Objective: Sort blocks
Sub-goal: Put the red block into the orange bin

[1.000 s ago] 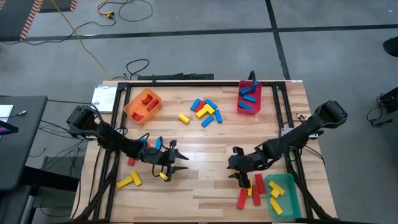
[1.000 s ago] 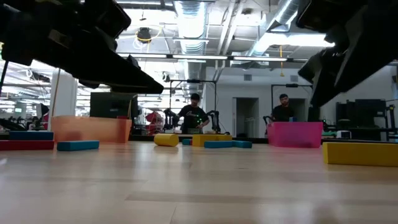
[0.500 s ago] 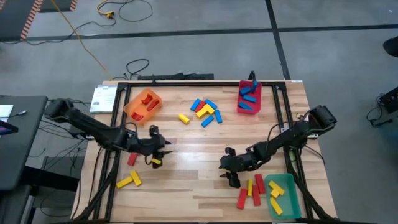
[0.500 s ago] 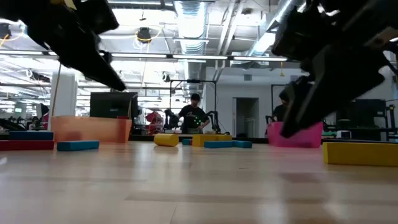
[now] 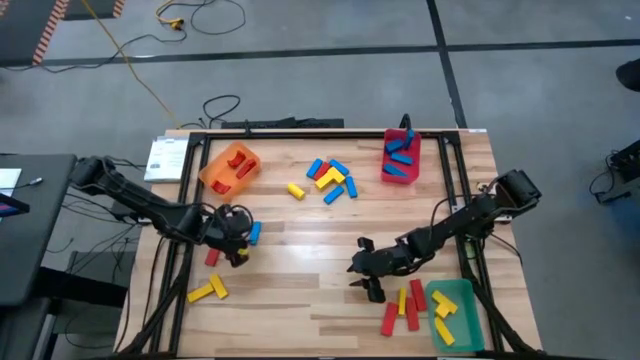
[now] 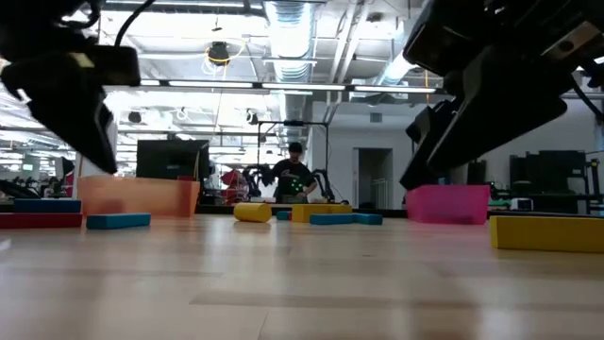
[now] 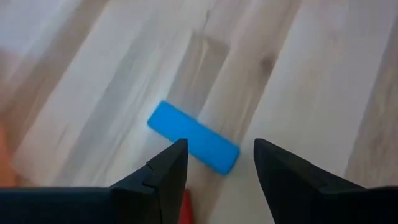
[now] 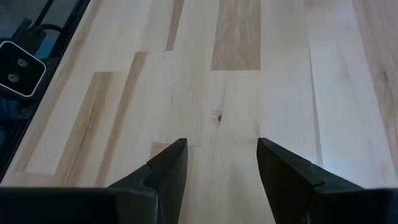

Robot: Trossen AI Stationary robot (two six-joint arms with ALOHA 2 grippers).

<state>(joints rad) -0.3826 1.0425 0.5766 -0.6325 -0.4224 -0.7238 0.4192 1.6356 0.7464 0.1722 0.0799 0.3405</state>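
Wooden worktop (image 5: 300, 250) first: the left pincer (image 7: 214, 165), open and empty, hovers right above a blue block (image 7: 193, 137) lying crosswise to its fingers. The right pincer (image 5: 364, 283), open and empty too, waits farther off.

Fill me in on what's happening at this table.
Two arms are sorting coloured blocks into bins. The left tool hangs open over a blue block lying flat on the table, not gripping it. The right tool is open too, over bare wood, holding nothing. Some blue blocks already lie in the red bin, red ones in the orange bin and yellow ones in the green bin. A mixed pile and several strays remain loose.
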